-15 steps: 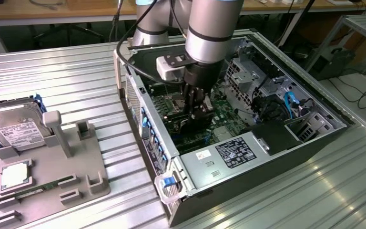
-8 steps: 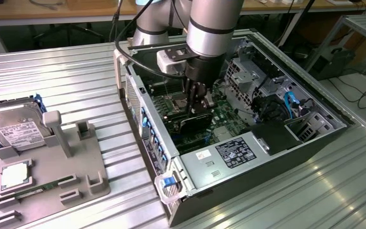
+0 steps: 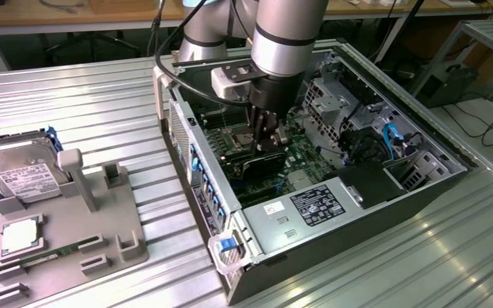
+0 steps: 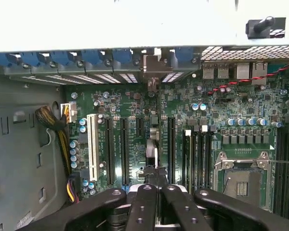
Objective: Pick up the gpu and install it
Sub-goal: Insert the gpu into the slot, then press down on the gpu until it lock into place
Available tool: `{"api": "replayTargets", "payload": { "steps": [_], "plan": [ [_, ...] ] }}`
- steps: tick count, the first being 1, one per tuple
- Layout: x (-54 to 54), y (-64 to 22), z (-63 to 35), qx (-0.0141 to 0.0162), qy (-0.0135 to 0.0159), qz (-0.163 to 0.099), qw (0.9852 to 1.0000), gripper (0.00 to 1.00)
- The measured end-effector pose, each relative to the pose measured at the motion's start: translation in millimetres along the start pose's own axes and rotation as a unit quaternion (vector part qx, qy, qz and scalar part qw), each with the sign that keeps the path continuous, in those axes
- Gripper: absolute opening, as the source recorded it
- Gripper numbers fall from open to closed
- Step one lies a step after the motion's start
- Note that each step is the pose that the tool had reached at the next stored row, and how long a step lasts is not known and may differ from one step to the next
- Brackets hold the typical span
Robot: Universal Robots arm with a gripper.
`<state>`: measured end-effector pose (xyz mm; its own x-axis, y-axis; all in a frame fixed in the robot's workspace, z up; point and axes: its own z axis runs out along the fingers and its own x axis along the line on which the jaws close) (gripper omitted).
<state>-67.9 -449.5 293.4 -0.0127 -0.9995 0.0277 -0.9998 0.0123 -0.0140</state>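
Exterior view: gripper (image 3: 266,146) clamping the gpu (image 3: 262,168) edge-on inside the computer case (image 3: 349,212), lowering toward the motherboard (image 4: 130,103); seating unconfirmed.

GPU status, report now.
Claw shut on the gpu, inside the open computer case. Card edge-on above the motherboard slots. Nothing visibly in the way.

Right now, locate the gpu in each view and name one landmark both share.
Exterior view: the gpu stands inside the open case, under the pincer, mid-picture.
Wrist view: the gpu is edge-on among the expansion slots, just beyond the pincer.
Shared landmark: the CPU socket.
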Motion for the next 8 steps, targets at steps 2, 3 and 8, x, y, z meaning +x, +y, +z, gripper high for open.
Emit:
{"api": "replayTargets", "payload": {
  "steps": [2,3,8],
  "plan": [
    [0.0,0.0,0.0,0.0000,0.0000,0.000,1.0000,0.11],
    [0.0,0.0,0.0,0.0000,0.0001,0.000,1.0000,0.11],
    [0.0,0.0,0.0,0.0000,0.0000,0.000,1.0000,0.11]
  ]
}}
